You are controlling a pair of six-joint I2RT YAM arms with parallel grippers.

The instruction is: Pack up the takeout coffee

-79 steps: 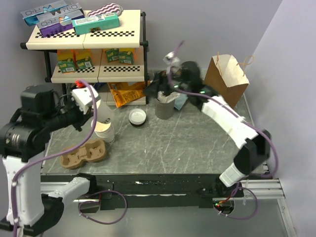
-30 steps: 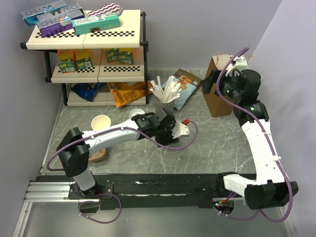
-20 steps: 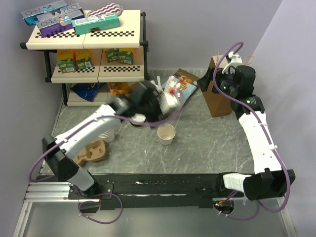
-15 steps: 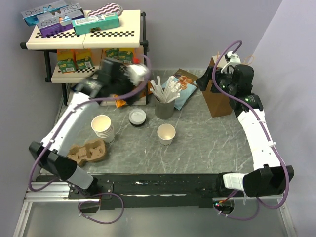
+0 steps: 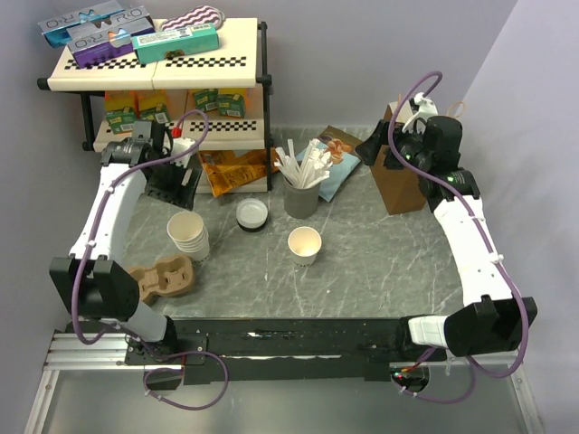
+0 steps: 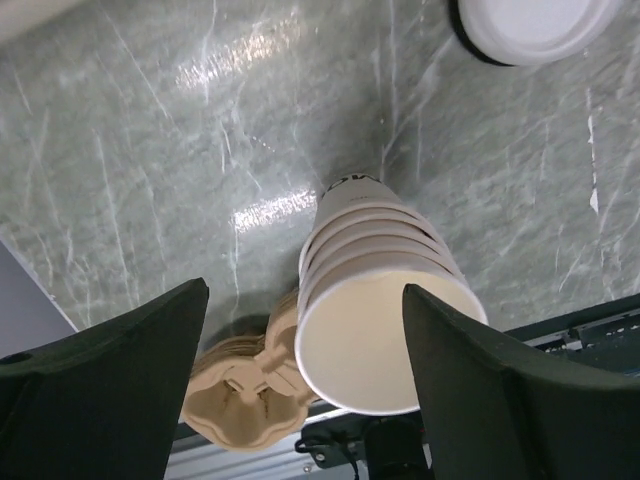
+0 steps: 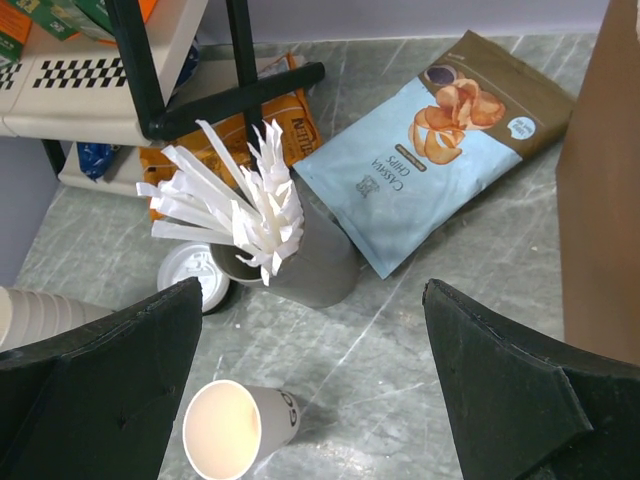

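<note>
Presently both claws are held spread, nothing gripped: the left claw above the cup stack, the right claw beside the bag. The coffee cup is seen upright, open-topped, near the straw holder.

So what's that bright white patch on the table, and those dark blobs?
Left wrist view: glare on the glossy table; the blobs are the left hand's fingers, unlit near the lens. Right wrist view: no such glare, only the right hand's dark fingers. Top view: evenly lit, sharp.
</note>
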